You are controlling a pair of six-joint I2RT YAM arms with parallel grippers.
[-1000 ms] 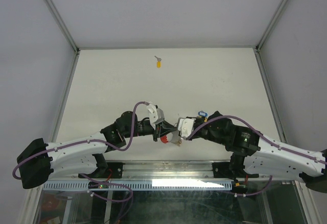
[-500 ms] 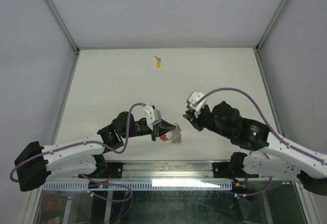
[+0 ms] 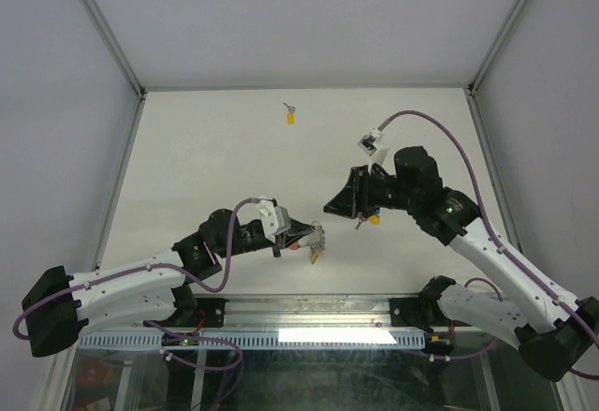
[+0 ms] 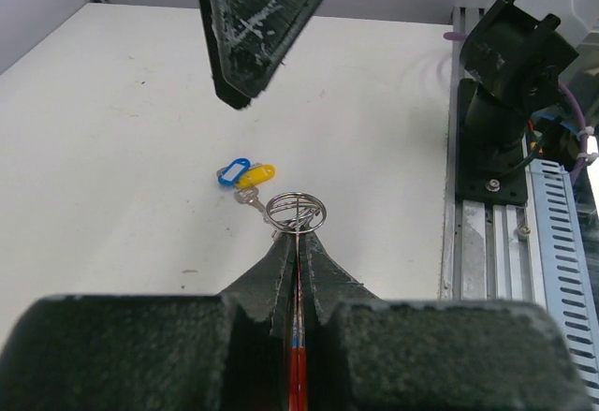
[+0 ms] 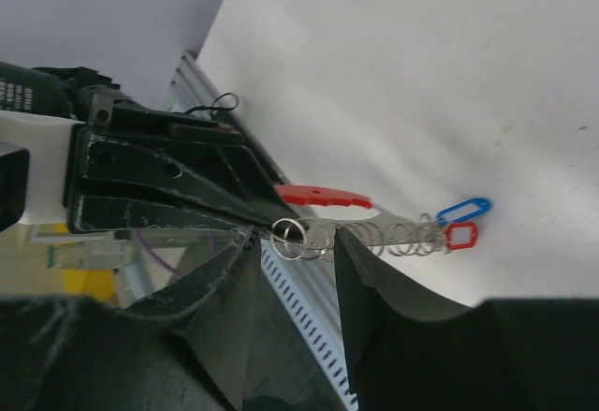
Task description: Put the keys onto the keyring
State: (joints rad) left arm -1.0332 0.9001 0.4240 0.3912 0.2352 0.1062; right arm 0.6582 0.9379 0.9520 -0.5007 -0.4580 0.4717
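Swinging round, the right fingers are now hanging spread and empty. Left fingers are clenching the keyring over the worktop near 6 o'clock, its long axis pointing to 3 o'clock; two tagged keys are lying beyond.

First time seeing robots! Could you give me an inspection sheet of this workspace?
Surface: white table, a few small specks.
Job's things: keyring in the left gripper; blue and yellow tagged keys on the table; yellow-tagged key far back.
Clutter: nothing seen.
Grippers: left gripper shut on the keyring; right gripper open, empty.
Cables: purple cables along both arms.
Surroundings: white walls, metal rail at the near edge.
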